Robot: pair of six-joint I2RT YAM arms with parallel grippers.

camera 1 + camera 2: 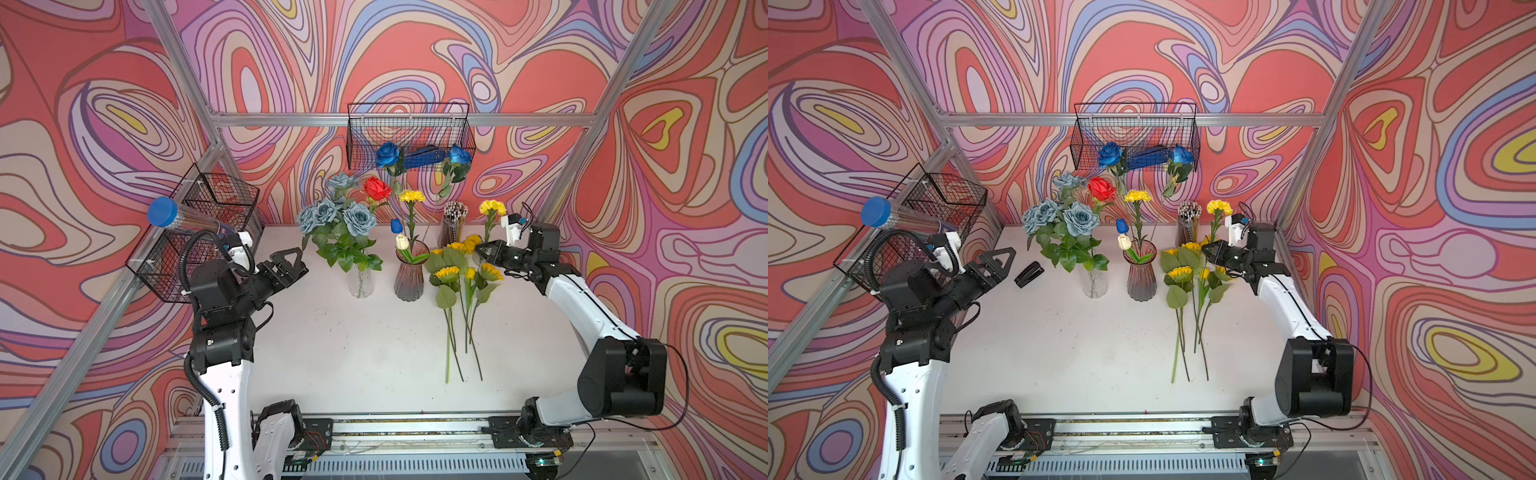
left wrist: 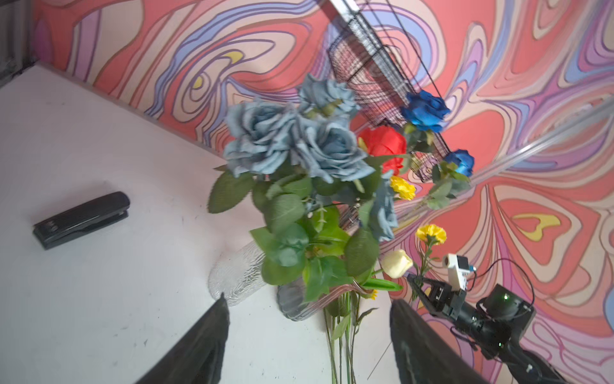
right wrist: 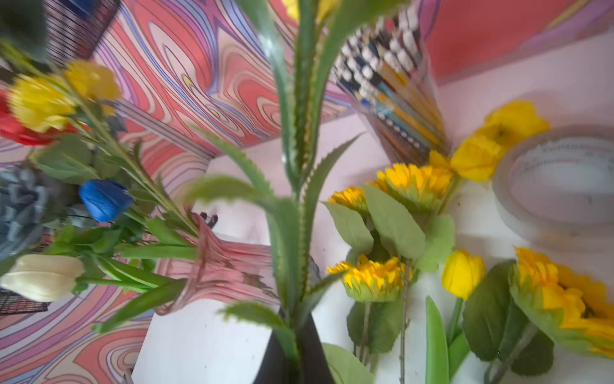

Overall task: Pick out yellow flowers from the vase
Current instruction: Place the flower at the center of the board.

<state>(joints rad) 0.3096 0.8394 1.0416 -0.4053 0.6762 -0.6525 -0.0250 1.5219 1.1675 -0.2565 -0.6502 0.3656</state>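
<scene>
A ribbed pink-grey vase stands mid-table. It holds one yellow carnation, a white tulip and a blue tulip. My right gripper is shut on the stem of a second yellow carnation and holds it upright, right of the vase. Beneath it lie yellow flowers, sunflowers and a tulip among them, flat on the table. My left gripper is open and holds nothing, left of both vases.
A clear vase of grey-blue roses stands left of the pink one. A black stapler lies near my left gripper. A pencil holder and a tape roll sit at the back right. Wire baskets hang on the walls.
</scene>
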